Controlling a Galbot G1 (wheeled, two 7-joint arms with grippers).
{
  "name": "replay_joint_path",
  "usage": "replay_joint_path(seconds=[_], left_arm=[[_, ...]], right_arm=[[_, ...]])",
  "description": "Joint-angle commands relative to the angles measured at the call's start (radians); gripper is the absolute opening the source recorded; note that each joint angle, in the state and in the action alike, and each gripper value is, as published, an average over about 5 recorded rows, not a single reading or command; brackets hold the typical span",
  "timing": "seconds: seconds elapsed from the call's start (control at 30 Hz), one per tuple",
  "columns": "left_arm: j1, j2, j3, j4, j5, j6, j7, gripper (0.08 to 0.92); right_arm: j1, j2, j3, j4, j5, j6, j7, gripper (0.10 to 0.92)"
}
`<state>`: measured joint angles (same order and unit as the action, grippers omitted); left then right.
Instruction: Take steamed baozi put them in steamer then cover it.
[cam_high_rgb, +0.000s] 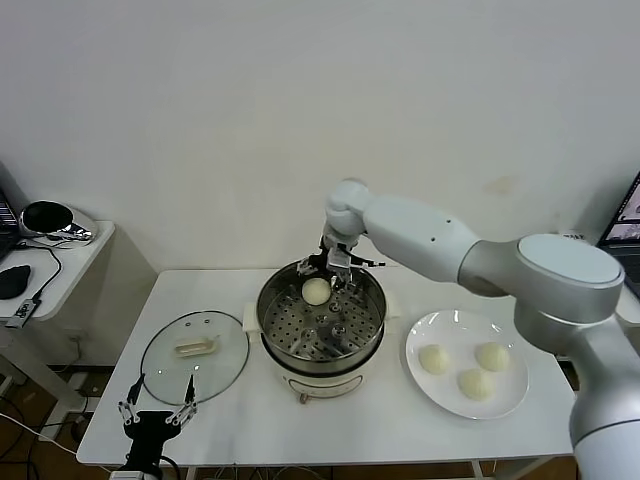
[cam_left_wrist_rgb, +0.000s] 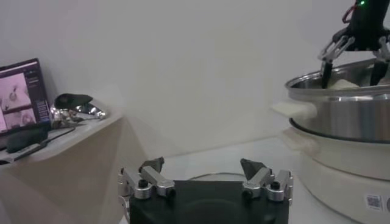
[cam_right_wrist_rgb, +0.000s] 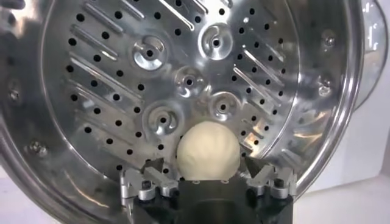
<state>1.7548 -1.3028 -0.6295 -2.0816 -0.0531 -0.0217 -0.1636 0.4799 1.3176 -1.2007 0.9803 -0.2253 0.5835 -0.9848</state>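
Note:
The steamer (cam_high_rgb: 272, 330) stands mid-table, with its perforated tray (cam_right_wrist_rgb: 183, 79) bare except for one baozi (cam_high_rgb: 316, 290) at the far side. My right gripper (cam_high_rgb: 335, 272) hangs over that bun. In the right wrist view the gripper (cam_right_wrist_rgb: 209, 164) is open, its fingers (cam_right_wrist_rgb: 153, 173) standing apart on either side of the bun (cam_right_wrist_rgb: 208, 146), which rests on the tray. Three more baozi (cam_high_rgb: 474, 382) lie on the white plate (cam_high_rgb: 450, 325) to the right. The glass cover (cam_high_rgb: 165, 375) lies flat to the left of the steamer. My left gripper (cam_high_rgb: 158, 400) is open and empty near the table's front left edge.
A side table (cam_high_rgb: 70, 260) at the far left carries a shiny bowl (cam_high_rgb: 48, 217) and a dark mouse (cam_high_rgb: 12, 280). A screen (cam_high_rgb: 626, 215) shows at the right edge. From the left wrist the steamer (cam_left_wrist_rgb: 341, 103) rises on one side.

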Motion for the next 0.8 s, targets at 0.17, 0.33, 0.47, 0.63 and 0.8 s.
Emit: replay_joint_path(seconds=[0.17,0.33,0.47,0.63,0.8], left_arm=[[0.000,0.013,0.000,-0.022,-0.022,0.034,0.000,0.823],[-0.003,0.030,0.002,-0.053,-0.037,0.098,0.006,0.823],[-0.004,0.045,-0.004,-0.072,-0.036,0.136,0.007,0.823],[-0.006,0.046,-0.005,-0.073,-0.030,0.150,0.002,0.823],[-0.007,0.046,-0.003,-0.066,-0.022,0.147,0.003,0.823]], right_arm=[[0.295,-0.404,-0.157,0.497,0.470,-0.722,-0.102,0.823],[0.341,-0.586,-0.183,0.662,0.539,-0.980,-0.086,0.823],[0.326,-0.728,-0.185,0.737,0.523,-1.057,-0.097,0.823],[0.248,-0.847,-0.174,0.755,0.444,-1.030,-0.112,0.823],[0.118,-0.891,-0.123,0.733,0.374,-0.974,-0.113,0.823]])
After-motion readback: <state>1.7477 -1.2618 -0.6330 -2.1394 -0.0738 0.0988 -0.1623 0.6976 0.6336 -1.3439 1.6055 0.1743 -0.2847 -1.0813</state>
